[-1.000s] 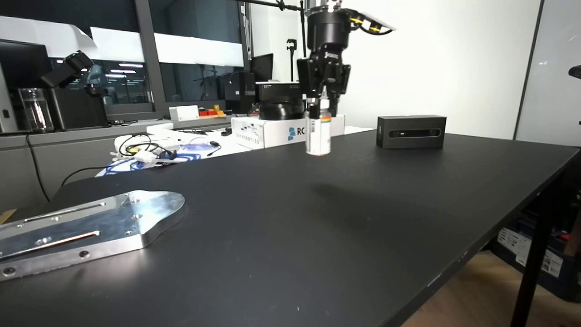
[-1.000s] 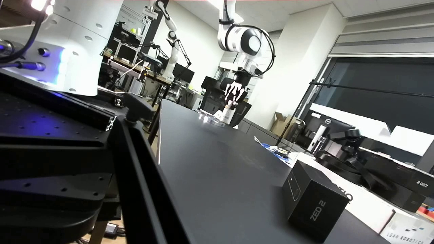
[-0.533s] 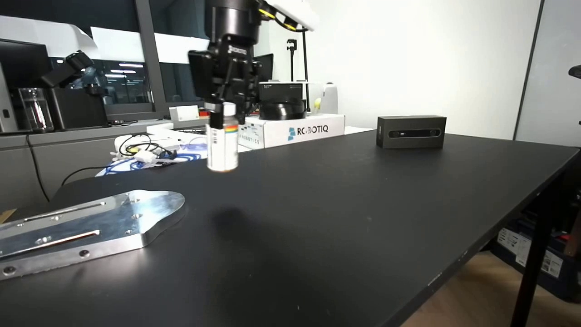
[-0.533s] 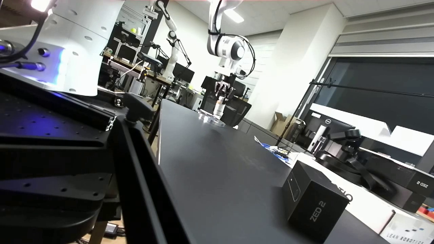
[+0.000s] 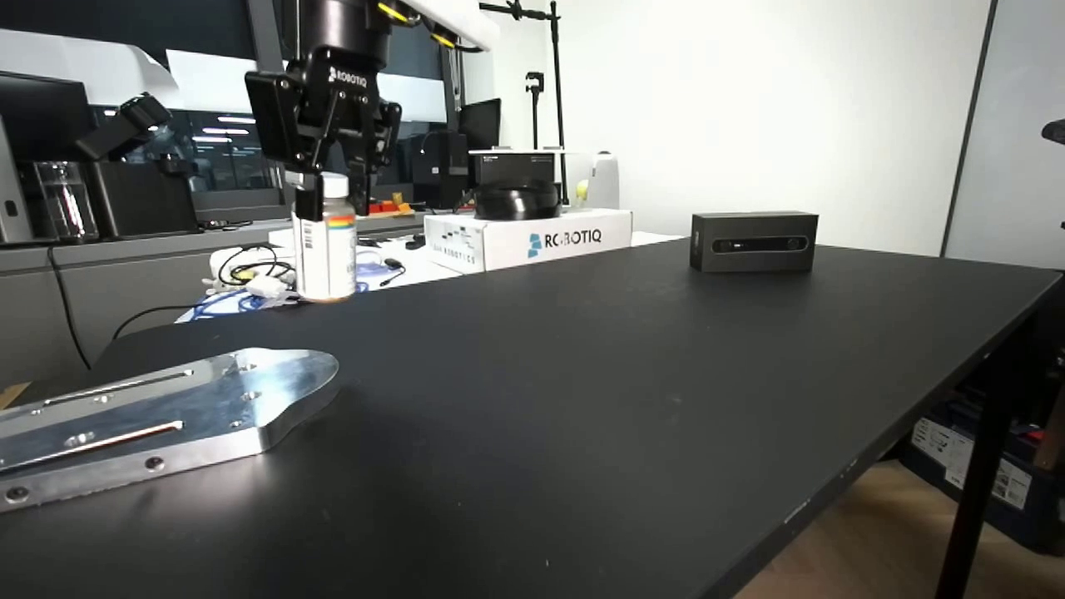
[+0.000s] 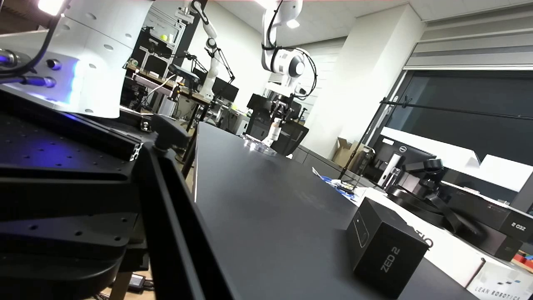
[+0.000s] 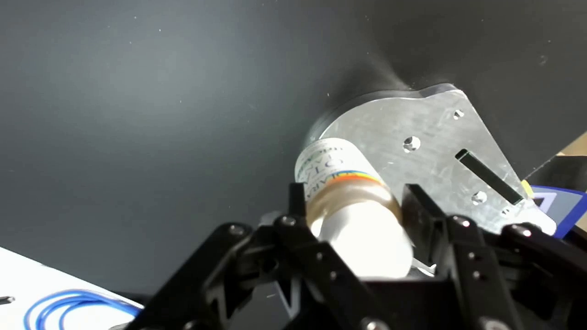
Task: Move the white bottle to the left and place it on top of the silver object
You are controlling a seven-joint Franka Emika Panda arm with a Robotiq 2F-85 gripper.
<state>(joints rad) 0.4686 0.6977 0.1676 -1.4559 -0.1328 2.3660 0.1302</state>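
My gripper [image 5: 335,200] is shut on the white bottle [image 5: 326,262] and holds it upright in the air above the black table. The bottle has a white cap and a label with a rainbow band. The silver object [image 5: 208,408], a flat plate with slots and a rounded end, lies on the table, lower and to the left. In an exterior view, the bottle [image 6: 275,130] shows just above the plate [image 6: 259,146]. In the wrist view, the bottle [image 7: 337,176] sits between the fingers [image 7: 355,197], its base overlapping the rounded end of the plate [image 7: 431,123]. The gripper hides part of the plate there.
A black box [image 5: 753,241] stands on the far part of the table; it is close in an exterior view [image 6: 387,250]. A white lettered box [image 5: 541,240] and tangled cables [image 5: 258,283] lie beyond the table's back edge. Blue cable [image 7: 73,302] shows in the wrist view.
The gripper has carried the bottle left in an exterior view, from the back middle of the table to near the plate's rounded end, lately rising slightly. The plate and black box have not moved.
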